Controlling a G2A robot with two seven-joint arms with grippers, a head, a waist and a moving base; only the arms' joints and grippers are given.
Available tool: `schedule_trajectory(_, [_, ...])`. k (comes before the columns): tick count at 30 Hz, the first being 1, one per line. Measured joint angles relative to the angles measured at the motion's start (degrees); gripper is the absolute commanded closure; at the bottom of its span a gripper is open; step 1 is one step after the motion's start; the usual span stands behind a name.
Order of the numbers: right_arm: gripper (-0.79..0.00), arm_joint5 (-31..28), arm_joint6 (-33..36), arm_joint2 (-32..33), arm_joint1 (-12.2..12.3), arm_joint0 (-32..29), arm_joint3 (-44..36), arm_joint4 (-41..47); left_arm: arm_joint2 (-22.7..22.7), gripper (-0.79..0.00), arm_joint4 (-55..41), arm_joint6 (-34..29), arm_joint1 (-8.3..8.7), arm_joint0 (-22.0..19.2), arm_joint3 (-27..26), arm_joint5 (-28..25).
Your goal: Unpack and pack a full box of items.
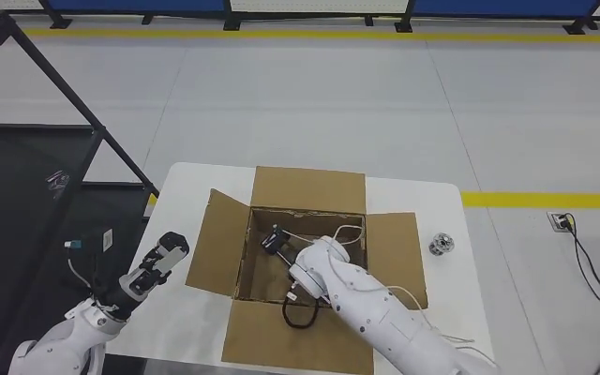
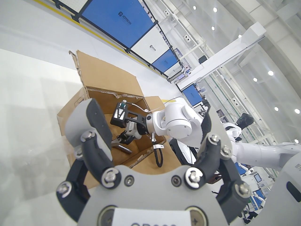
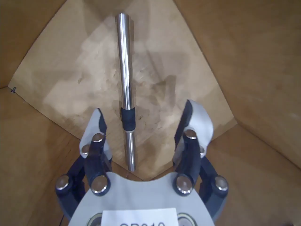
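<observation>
The right tool (image 3: 143, 117) is held apart inside the box (image 3: 258, 48), over a rod (image 3: 124, 66). The left tool (image 2: 150, 116) is spread apart beside the box.

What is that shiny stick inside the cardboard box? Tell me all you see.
It is a slim, polished metal rod, straight and mirror-bright, with a black band nearer one end. It lies flat on the floor of the open cardboard box. The right claw hangs open over the banded end, a finger each side, not touching it.

right gripper (image 3: 143, 107), jaws spread | metal rod (image 3: 124, 59) lying on box (image 3: 247, 48) floor
</observation>
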Motion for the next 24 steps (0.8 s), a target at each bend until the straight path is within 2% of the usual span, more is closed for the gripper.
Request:
schedule_trajectory(9, [-0.317, -0.6, -0.7, -1.3, -2.3, 1.1, 5.4, 0.9, 0.0, -0.785, 0.0, 0.0, 0.0, 0.0, 0.0, 0.0])
schedule_trajectory(24, [-0.283, -2.2, 1.8, -0.1, -4.2, 2.2, 9.8, 3.2, 0.0, -0.785, 0.0, 0.0, 0.0, 0.0, 0.0, 0.0])
